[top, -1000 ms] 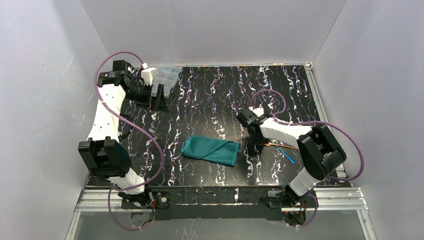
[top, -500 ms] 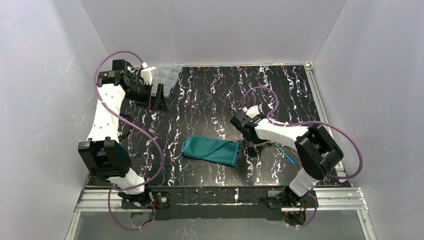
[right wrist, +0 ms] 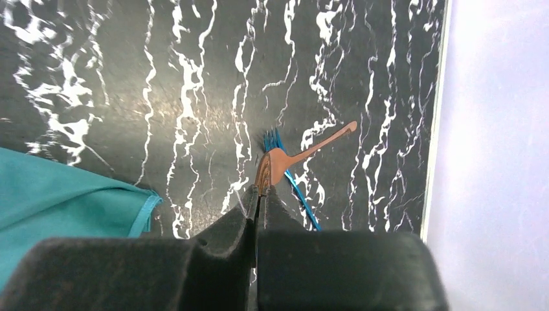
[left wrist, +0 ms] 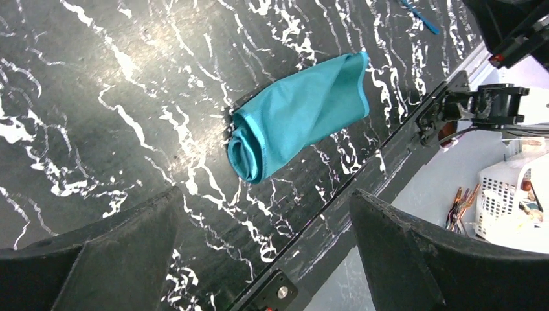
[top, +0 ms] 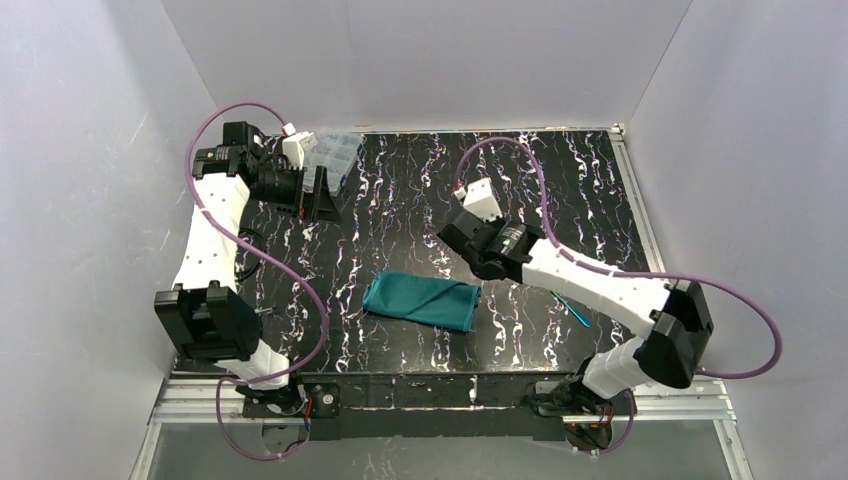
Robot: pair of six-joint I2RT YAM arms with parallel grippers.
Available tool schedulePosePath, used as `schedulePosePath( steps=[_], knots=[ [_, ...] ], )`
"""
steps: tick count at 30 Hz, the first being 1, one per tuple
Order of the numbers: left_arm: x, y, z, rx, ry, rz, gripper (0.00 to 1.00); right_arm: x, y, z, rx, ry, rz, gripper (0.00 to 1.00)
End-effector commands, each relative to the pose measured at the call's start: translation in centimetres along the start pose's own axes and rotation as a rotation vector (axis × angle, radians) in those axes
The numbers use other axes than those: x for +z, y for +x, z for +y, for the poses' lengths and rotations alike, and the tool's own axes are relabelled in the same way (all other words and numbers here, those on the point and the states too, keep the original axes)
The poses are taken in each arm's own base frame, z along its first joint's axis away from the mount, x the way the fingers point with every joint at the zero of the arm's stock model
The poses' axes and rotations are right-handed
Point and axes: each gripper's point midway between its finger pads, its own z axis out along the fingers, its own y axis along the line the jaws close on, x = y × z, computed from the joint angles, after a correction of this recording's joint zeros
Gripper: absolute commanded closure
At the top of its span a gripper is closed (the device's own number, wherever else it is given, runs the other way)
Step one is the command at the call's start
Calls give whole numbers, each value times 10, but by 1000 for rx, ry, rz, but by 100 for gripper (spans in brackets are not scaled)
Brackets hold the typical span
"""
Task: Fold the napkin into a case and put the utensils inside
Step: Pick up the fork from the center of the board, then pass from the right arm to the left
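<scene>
while your right gripper [right wrist: 259,194] hangs over the table [right wrist: 194,78], its fingers are pressed together and the head of the orange utensil [right wrist: 285,159] sits pinched at their tips. its handle sticks out away from the gripper, up and to the right in the wrist view. the orange piece is thin metal with a coppery sheen, a widened head narrowing to a slim handle. the blue fork [right wrist: 273,138] shows just behind it, tines fanned out past the orange head, handle running back under the right finger. can't tell if the two touch.

the napkin [left wrist: 301,110] is teal-green, folded over into a long soft bundle. one end is rolled round on itself, the other is flat with a lighter blue hem along the edge. from the right gripper it's off to the left and lower. only its hemmed corner shows in that wrist view, apart from both utensils. in the top view it lies just left of the right gripper and nearer the bases, not touching.

your left gripper [left wrist: 264,194] is spread wide with nothing between the fingers. it's well apart from the napkin, which shows in the gap between them. the clear box [top: 335,152] sits near that left gripper.
</scene>
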Motion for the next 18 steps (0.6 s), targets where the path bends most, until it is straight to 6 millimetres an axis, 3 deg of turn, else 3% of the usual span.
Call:
schedulePosePath(
  steps=[1,3,8,14,18],
  knots=[
    [-5,-6,-43,135,147,-113,1,-44,-52,-16,30,-78,-128,99],
    [-3,-7,-62,211,254,-143,1,-67,-74,-4,29,-221,-186,99],
    [-9,1,-112,506,465,-233,2,-147,-127,31,38,-672,-332,99],
    [-21,21,-144,958,438,-258,1,-229,-154,71,-14,-1106,-418,99],
    [-29,36,-159,1051,445,-280,1,-277,-170,83,-25,-1337,-509,99]
  ],
)
